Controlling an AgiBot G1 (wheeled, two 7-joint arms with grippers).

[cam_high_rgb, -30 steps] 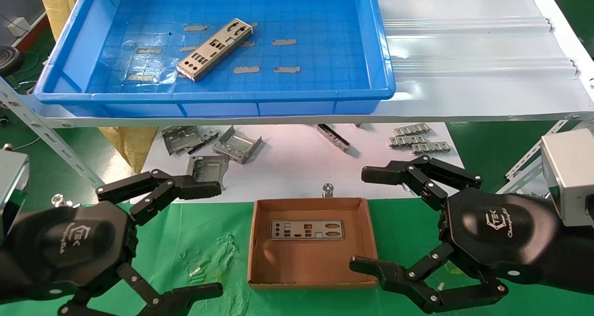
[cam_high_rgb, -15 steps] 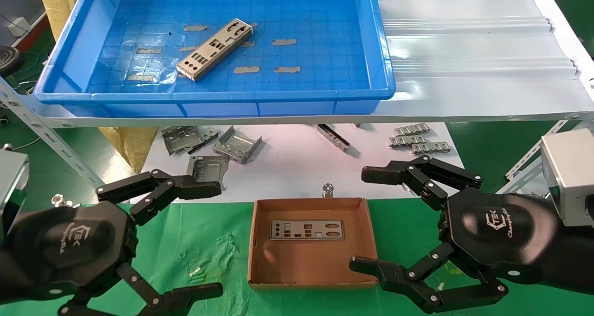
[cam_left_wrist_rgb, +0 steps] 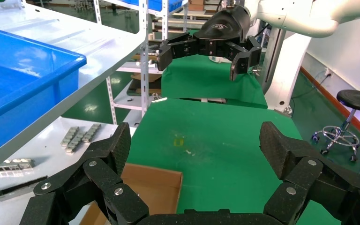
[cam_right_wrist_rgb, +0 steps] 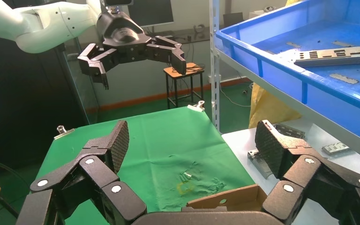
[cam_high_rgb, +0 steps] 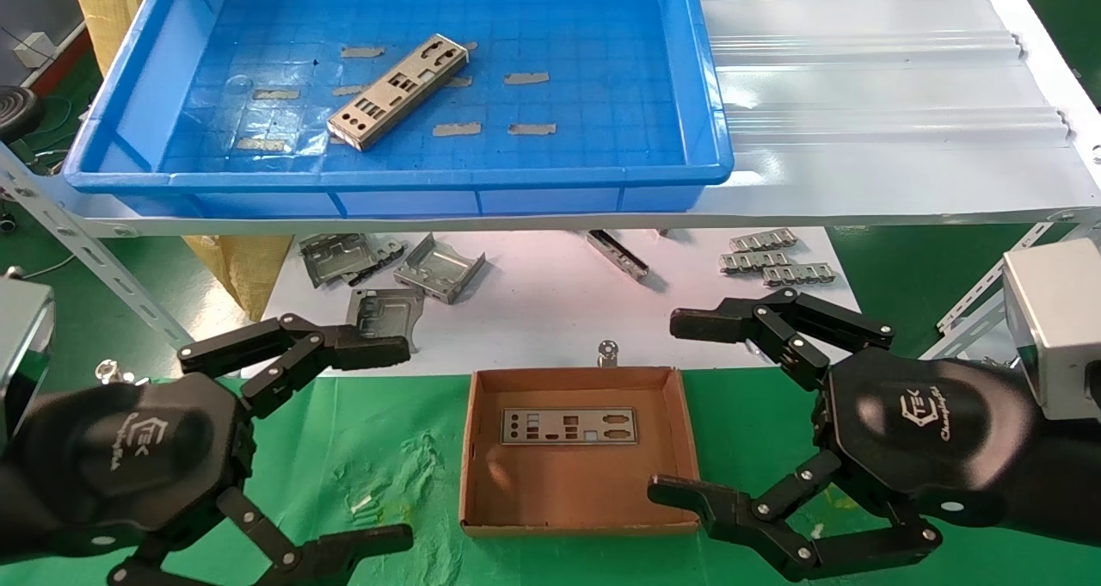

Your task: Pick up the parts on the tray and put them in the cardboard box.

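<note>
Both pincers gape, flanking cardboard box.

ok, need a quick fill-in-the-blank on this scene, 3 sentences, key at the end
1. The plate not yet moved lies in the blue ____.
2. The cardboard box holds ____ plate.
3. Both the left hand and the right hand are ____ and hold nothing.

Missing words: tray; one; open

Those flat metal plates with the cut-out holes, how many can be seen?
2: one plate lies slanted in the blue tray, the other plate lies flat in the cardboard box.
</note>
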